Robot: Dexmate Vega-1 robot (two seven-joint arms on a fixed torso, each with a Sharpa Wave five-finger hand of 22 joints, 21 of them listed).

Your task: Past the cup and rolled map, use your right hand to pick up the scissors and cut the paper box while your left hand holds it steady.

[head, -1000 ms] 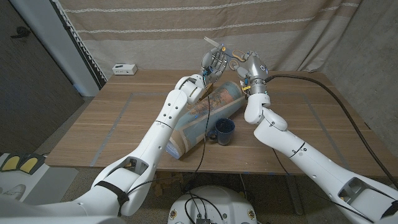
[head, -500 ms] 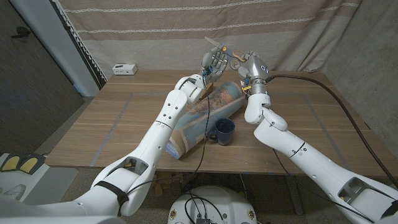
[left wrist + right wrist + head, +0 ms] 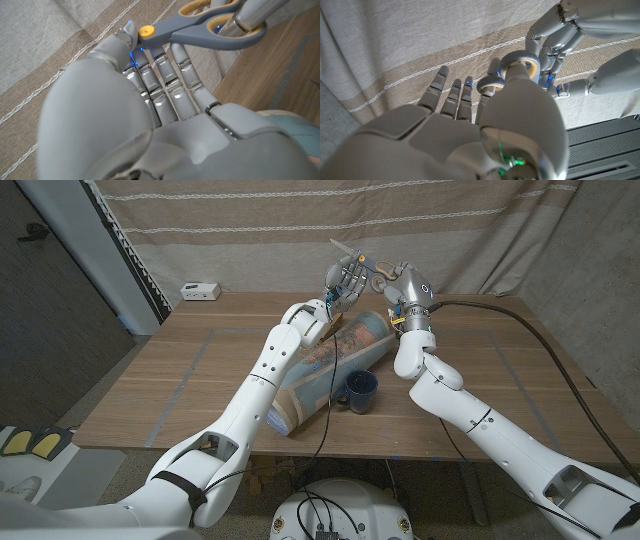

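My right hand (image 3: 398, 282) is raised over the table's far side and holds the grey scissors (image 3: 358, 258), blades pointing up and away. A finger goes through a yellow-lined handle ring (image 3: 520, 65). My left hand (image 3: 340, 280) is held up right beside them, fingers straight, with its fingertips (image 3: 150, 50) against the scissors near the yellow pivot (image 3: 145, 31); its thumb and fingers pinch them there. A tan piece, perhaps the paper box (image 3: 336, 324), peeks out by the left wrist. The rolled map (image 3: 325, 375) lies diagonally on the table under the left forearm. The dark blue cup (image 3: 361, 391) stands beside it.
A small white device (image 3: 200, 290) sits at the table's (image 3: 200, 380) far left corner. A striped curtain (image 3: 450, 230) hangs close behind both hands. A black cable (image 3: 520, 330) runs along the right arm, and a dark door stands at the left.
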